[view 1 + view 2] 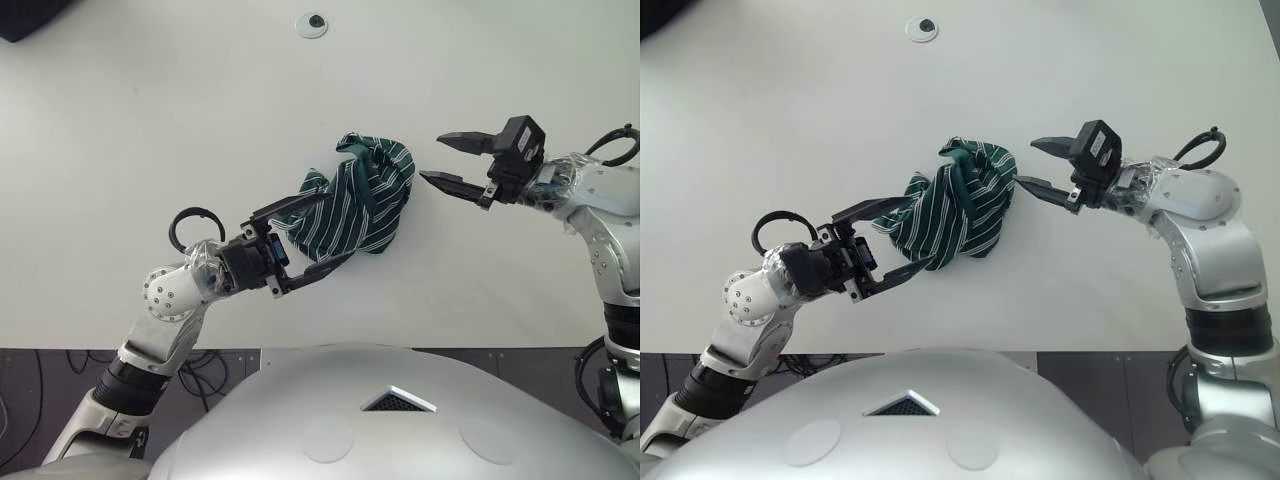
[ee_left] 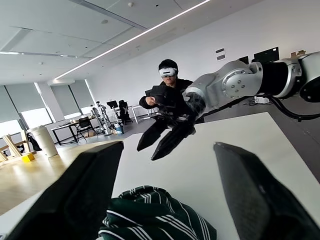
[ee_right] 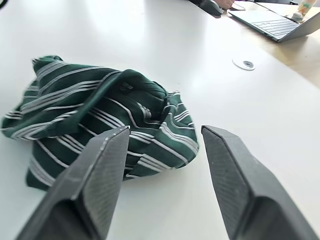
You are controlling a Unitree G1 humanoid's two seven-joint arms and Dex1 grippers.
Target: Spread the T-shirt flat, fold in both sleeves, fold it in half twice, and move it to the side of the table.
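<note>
Left eye view | left claw (image 1: pixel 338 226) spread, fingers in the air above left end of the T-shirt (image 1: pixel 365 195) | T-shirt green striped, crumpled at mid worktop (image 1: pixel 150 120) | right claw (image 1: pixel 431 157) spread, just beside T-shirt's right edge, not touching

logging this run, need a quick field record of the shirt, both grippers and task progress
T-shirt: green striped, crumpled in a heap mid-table
table: white
left gripper: open, fingers well above the heap's near-left edge
right gripper: open, close beside the heap's right edge
progress: not yet spread flat
</note>
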